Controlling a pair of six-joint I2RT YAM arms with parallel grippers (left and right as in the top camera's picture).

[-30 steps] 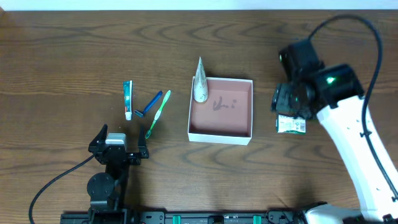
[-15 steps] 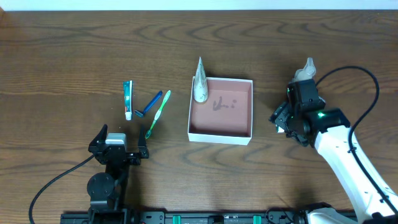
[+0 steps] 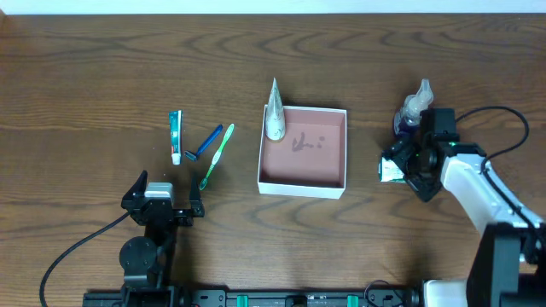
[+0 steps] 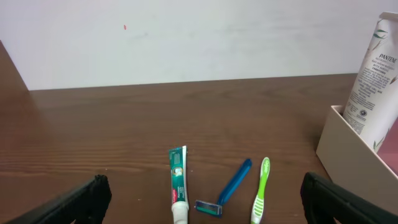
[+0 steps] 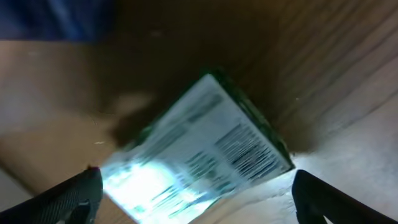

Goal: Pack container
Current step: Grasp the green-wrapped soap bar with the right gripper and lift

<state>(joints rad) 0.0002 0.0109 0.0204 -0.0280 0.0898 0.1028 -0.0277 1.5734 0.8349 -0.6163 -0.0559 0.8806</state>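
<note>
Overhead is evenly lit and sharp, with crisp grain on the table [image 3: 85, 68], bright container [image 3: 303, 185] walls and faint shadows. The left wrist view is clear too. The right wrist view is badly blurred, dark toward 12 o'clock, with white glare on the packet [image 5: 205, 149] at 7 o'clock.

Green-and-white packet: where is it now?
The packet lies right of the container, beneath the right gripper in the overhead view; the right wrist view shows it between the open fingers.
</note>
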